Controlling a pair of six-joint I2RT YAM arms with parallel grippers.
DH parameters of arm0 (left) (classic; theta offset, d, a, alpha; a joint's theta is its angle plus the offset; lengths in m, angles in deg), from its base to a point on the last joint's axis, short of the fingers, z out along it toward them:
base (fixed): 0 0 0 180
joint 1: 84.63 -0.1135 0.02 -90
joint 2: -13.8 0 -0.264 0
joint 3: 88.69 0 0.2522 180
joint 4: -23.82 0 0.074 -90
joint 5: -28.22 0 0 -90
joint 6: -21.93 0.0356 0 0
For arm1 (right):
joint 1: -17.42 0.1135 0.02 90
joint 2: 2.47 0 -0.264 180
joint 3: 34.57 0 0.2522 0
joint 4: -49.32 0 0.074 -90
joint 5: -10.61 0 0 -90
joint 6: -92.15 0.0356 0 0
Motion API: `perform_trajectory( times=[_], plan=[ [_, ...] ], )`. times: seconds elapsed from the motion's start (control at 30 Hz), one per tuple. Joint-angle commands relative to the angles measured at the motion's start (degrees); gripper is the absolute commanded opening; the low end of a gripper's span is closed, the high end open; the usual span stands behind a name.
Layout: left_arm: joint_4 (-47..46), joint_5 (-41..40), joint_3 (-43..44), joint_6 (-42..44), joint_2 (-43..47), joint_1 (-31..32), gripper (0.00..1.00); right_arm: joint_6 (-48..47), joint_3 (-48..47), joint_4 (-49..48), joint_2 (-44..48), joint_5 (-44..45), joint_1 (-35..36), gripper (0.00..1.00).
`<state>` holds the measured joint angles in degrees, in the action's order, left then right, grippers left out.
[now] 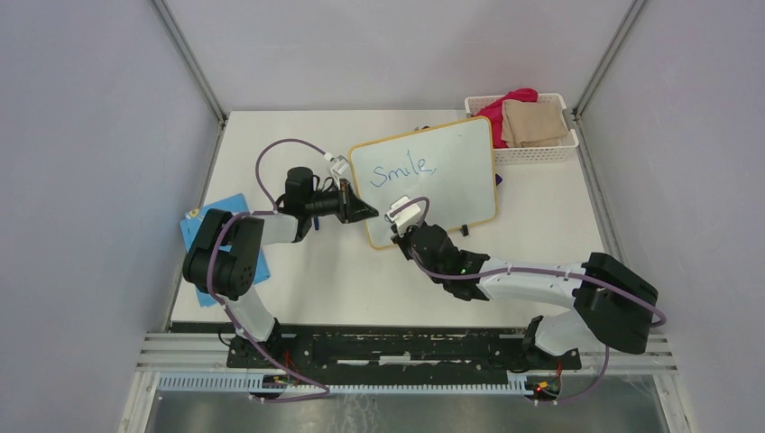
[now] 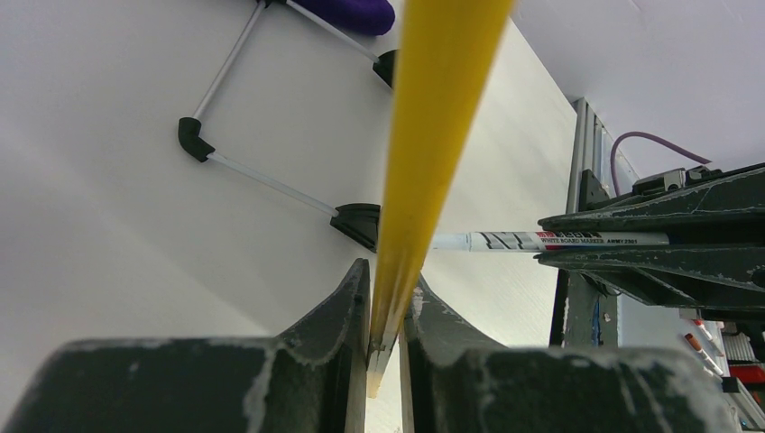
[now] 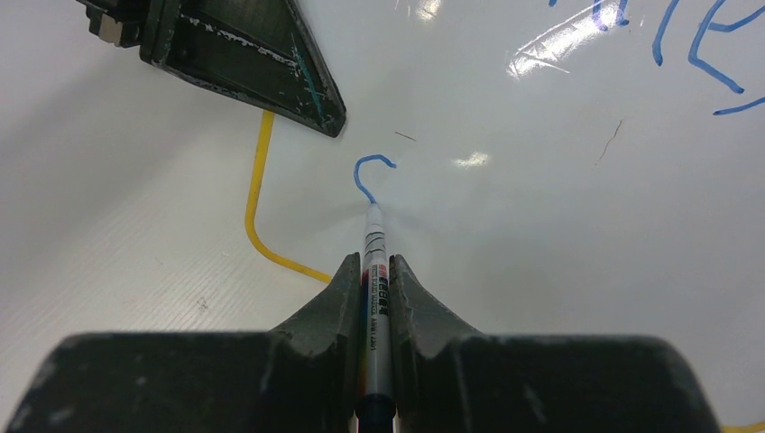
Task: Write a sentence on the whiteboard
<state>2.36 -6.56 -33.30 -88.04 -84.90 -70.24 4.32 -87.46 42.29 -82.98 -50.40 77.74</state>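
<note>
The whiteboard (image 1: 460,189), white with a thin yellow frame, stands tilted in the middle of the table. "Smile," (image 1: 403,170) is written on it in blue. My left gripper (image 1: 372,214) is shut on the board's left edge; in the left wrist view the yellow frame (image 2: 433,135) runs down between the jaws of the left gripper (image 2: 386,307). My right gripper (image 3: 374,275) is shut on a whiteboard marker (image 3: 375,262). Its tip touches the board at the end of a small blue hooked stroke (image 3: 368,171), below the first line. The right gripper (image 1: 403,236) is at the board's lower left corner.
A white basket (image 1: 532,153) with pink and beige cloths sits at the back right. A blue patterned card (image 1: 216,212) lies under the left arm at the table's left edge. A purple object (image 2: 352,11) lies behind the board by its black-footed stand (image 2: 271,180).
</note>
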Motion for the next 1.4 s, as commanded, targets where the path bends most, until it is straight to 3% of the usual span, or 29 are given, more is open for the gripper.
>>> perform_trajectory(
  times=[0.0,0.43,1.07,1.37],
  plan=[
    [4.0,-5.4,0.5,3.2,0.8,0.0,0.02,0.6,1.6,1.3,1.4,3.2,-1.0,0.0],
    [4.0,-5.4,0.5,3.1,0.9,0.1,0.02,2.1,2.9,-0.8,1.3,-3.8,-0.5,0.0],
    [4.0,-5.5,0.5,3.0,0.8,0.2,0.02,2.1,-5.9,-1.4,-3.6,-6.7,0.1,0.0],
    [4.1,-5.5,0.5,3.2,1.0,0.2,0.02,1.4,-0.6,-1.2,5.7,-4.8,-1.0,0.0]
  ],
)
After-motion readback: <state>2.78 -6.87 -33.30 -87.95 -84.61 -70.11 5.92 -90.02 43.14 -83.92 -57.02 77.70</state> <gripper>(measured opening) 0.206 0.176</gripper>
